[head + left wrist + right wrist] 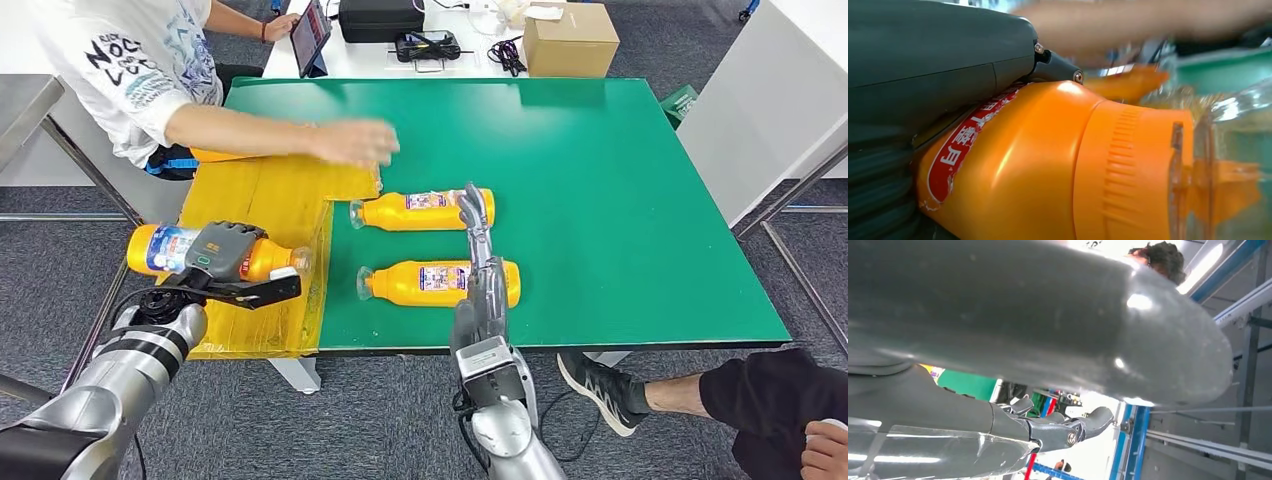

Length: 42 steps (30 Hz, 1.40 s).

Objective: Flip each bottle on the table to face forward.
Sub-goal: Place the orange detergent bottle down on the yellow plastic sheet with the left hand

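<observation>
4 orange bottles are in front of me: 1 in my left hand [225, 262], 2 lying on the green table [640, 200] and 1 partly hidden under a person's arm. My left hand grips the held bottle [160, 248] around its middle, on its side, above the yellow sheet [262, 200] that covers the table's left edge, its clear cap toward the green; in the left wrist view its orange shoulder [1048, 165] and a red label sit right against my thumb. The far bottle [425, 211] and the near bottle [440, 282] lie parallel, caps to the left, well apart from the front edge and with wide open green to their right. My right hand [478, 250] reaches out over them, tilted upward, fingers straight and together, holding nothing; I cannot tell whether it touches either one. The person's hand [355, 142] is moving at the yellow sheet's far corner, just beside the far bottle's cap. A cardboard box [570, 40] stands beyond the far edge.
</observation>
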Available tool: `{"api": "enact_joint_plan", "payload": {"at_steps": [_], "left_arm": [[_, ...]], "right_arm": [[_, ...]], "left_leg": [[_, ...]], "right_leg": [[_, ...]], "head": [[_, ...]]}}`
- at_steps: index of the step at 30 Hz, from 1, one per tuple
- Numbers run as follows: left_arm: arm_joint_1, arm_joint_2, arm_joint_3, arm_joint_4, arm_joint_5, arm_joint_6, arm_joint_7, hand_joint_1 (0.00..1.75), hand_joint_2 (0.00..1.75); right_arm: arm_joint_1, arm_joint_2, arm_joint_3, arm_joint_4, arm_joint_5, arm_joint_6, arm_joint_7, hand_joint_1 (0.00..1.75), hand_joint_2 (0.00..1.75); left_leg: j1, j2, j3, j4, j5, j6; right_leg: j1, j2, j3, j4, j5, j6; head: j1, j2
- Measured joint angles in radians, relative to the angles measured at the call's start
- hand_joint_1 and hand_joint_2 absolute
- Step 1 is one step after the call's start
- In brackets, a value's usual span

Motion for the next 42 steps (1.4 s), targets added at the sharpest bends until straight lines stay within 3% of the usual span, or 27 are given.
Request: {"api": "enact_joint_plan", "payload": {"at_steps": [6, 18, 19, 21, 22, 23, 25, 33, 42], "left_arm": [[0.001, -0.006, 0.029, 0.032, 0.045, -0.075, -0.032, 1.75, 1.75], [0.013, -0.009, 0.037, 0.060, 0.051, -0.109, -0.039, 1.75, 1.75], [0.013, -0.009, 0.037, 0.061, 0.049, -0.109, -0.039, 1.48, 1.75], [0.013, -0.009, 0.037, 0.063, 0.045, -0.114, -0.039, 0.64, 1.75], [0.013, -0.009, 0.037, 0.064, 0.045, -0.119, -0.041, 0.21, 1.31], [0.013, -0.009, 0.037, 0.065, 0.048, -0.125, -0.045, 0.03, 0.87], [0.014, -0.010, 0.037, 0.067, 0.069, -0.146, -0.056, 0.00, 0.00], [0.017, -0.016, 0.044, 0.068, 0.210, -0.288, -0.091, 0.00, 0.00], [0.015, -0.019, 0.057, 0.068, 0.250, -0.348, -0.105, 0.00, 0.00]], "right_arm": [[-0.001, 0.000, 0.011, 0.012, 0.008, 0.009, 0.012, 0.00, 0.00], [-0.005, 0.000, 0.028, 0.034, 0.011, 0.025, 0.017, 0.00, 0.00], [-0.005, 0.000, 0.028, 0.035, 0.011, 0.025, 0.018, 0.00, 0.00], [-0.006, 0.000, 0.029, 0.039, 0.011, 0.026, 0.019, 0.00, 0.00], [-0.006, 0.000, 0.030, 0.041, 0.011, 0.027, 0.019, 0.00, 0.00], [-0.007, 0.000, 0.030, 0.043, 0.011, 0.029, 0.019, 0.00, 0.00], [-0.009, 0.000, 0.032, 0.048, 0.010, 0.032, 0.020, 0.00, 0.00], [-0.016, 0.003, 0.034, 0.069, 0.009, 0.039, 0.025, 0.00, 0.00], [-0.022, 0.004, 0.038, 0.087, 0.009, 0.040, 0.029, 0.00, 0.00]], "left_leg": [[0.000, 0.000, 0.000, 0.000, 0.000, 0.000], [0.000, -0.001, 0.000, 0.000, 0.000, 0.000], [0.000, -0.001, 0.000, 0.000, 0.000, 0.000], [0.000, -0.001, 0.000, 0.000, 0.000, 0.000], [0.000, -0.001, 0.000, 0.000, 0.000, 0.000], [0.000, -0.001, 0.000, 0.000, 0.000, 0.000], [0.000, -0.001, 0.000, 0.000, 0.000, 0.000], [0.000, -0.005, 0.002, 0.000, 0.000, 0.000], [0.000, -0.005, 0.004, 0.000, 0.002, -0.002]], "right_leg": [[0.000, 0.000, 0.000, 0.000, 0.000, 0.000], [0.000, 0.000, 0.000, 0.000, 0.000, 0.000], [0.000, 0.000, 0.000, 0.000, 0.000, 0.000], [0.000, 0.000, 0.001, 0.000, 0.000, 0.000], [0.000, -0.001, 0.001, 0.000, 0.000, 0.000], [0.000, -0.001, 0.001, 0.000, 0.000, 0.000], [0.000, -0.001, 0.001, 0.000, 0.000, 0.000], [0.000, -0.005, 0.004, 0.000, 0.000, 0.000], [0.000, -0.005, 0.006, 0.000, 0.000, 0.000]], "head": [[0.000, 0.000], [0.000, 0.000], [0.000, 0.000], [0.000, 0.000], [0.000, 0.000], [0.000, 0.000], [0.000, 0.000], [0.000, 0.000], [0.000, 0.000]]}}
